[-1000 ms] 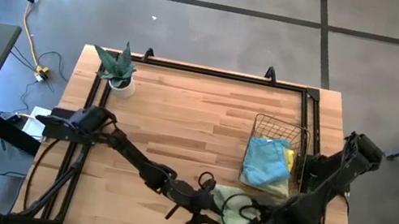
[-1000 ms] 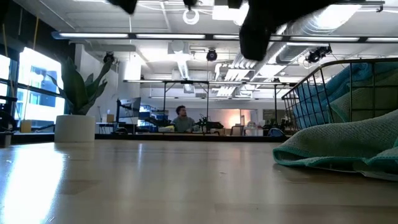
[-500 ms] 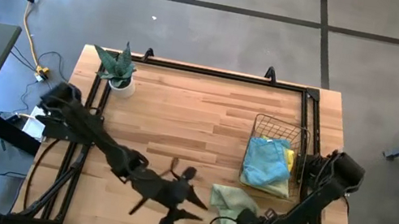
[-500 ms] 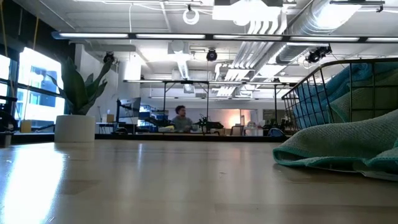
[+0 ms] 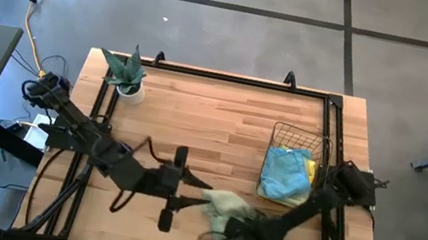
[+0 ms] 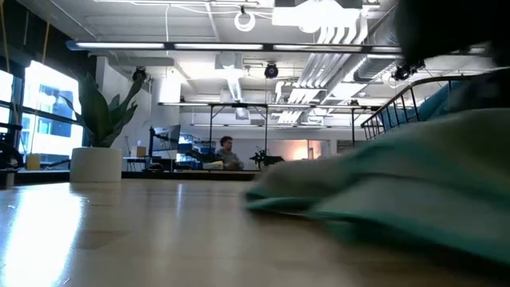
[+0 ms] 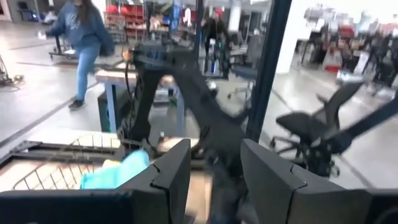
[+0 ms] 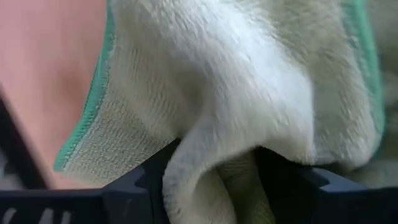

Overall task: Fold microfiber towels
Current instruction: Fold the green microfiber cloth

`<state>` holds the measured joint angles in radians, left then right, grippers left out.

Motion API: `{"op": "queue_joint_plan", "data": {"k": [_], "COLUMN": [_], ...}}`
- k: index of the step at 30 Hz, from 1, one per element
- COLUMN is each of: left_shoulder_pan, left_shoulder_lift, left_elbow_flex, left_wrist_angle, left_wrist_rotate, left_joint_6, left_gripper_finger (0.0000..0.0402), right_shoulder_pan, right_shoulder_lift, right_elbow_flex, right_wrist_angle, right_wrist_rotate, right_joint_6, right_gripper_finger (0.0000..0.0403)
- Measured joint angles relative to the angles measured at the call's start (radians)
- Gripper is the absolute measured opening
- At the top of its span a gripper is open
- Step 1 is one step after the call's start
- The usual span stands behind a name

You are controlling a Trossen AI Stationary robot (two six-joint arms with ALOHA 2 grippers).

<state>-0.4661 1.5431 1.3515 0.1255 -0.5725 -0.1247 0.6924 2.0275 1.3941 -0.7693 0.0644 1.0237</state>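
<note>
A pale green towel with a green edge (image 5: 221,203) lies bunched on the wooden table near its front edge; it also shows large in the low view (image 6: 382,183). My right gripper (image 5: 229,227) is part open around it, seen close in the right wrist view (image 8: 217,168). My left gripper (image 5: 189,188) is open and empty just left of the towel, pointing toward the table's right; its fingers (image 7: 174,174) stand apart. A light blue towel (image 5: 284,172) and a yellow towel (image 5: 303,197) lie in the copper wire basket (image 5: 304,136). My right gripper has a bunched fold of the pale green towel (image 8: 214,140) between its two fingers, several layers thick. The fingers come low from the table's near right side. The towel spreads beyond the fingers, and its left end (image 6: 263,199) lies on the table.
The wire basket stands at the table's right side. A potted plant (image 5: 128,78) stands at the far left corner. A black frame (image 5: 221,77) runs along the table's edges. Bare wood lies in the middle and far part of the table. People show in the room behind.
My right gripper has gone toward the table's left along the near edge, and the pale green towel has slid with it, staying bunched. My left gripper has drawn back toward the table's left edge, staying left of the towel.
</note>
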Motion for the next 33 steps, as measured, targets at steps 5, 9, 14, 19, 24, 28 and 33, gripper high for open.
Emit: {"op": "queue_joint_plan", "data": {"k": [5, 9, 14, 19, 24, 28, 33], "left_shoulder_pan": [-0.007, -0.027, -0.049, -0.049, -0.007, 0.071, 0.183], "left_shoulder_lift": [-0.046, -0.066, -0.090, -0.136, -0.213, -0.293, -0.357], "left_elbow_flex": [0.000, 0.000, 0.000, 0.000, 0.000, 0.000, 0.000], "left_wrist_angle": [-0.001, -0.002, -0.039, -0.165, -0.392, -0.682, -1.009], "left_wrist_rotate": [0.004, 0.005, 0.003, -0.089, -0.173, -0.154, -0.056], "left_joint_6": [0.005, -0.002, -0.002, -0.002, -0.110, -0.314, -0.471], "left_gripper_finger": [0.0133, 0.0133, 0.0133, 0.0133, 0.0133, 0.0133, 0.0133], "right_shoulder_pan": [-0.134, -0.250, -0.401, -0.521, -0.573, -0.605, -0.637], "right_shoulder_lift": [0.002, 0.003, 0.003, -0.001, -0.029, -0.039, -0.041], "right_elbow_flex": [0.000, 0.000, -0.001, 0.025, 0.134, 0.283, 0.418], "right_wrist_angle": [0.108, 0.172, 0.190, 0.177, 0.087, -0.028, -0.082], "right_wrist_rotate": [0.111, 0.185, 0.268, 0.147, 0.113, 0.159, 0.181], "right_joint_6": [-0.165, -0.221, -0.235, -0.268, -0.386, -0.436, -0.444], "right_gripper_finger": [0.0194, 0.0194, 0.0194, 0.0194, 0.0194, 0.0194, 0.0194]}}
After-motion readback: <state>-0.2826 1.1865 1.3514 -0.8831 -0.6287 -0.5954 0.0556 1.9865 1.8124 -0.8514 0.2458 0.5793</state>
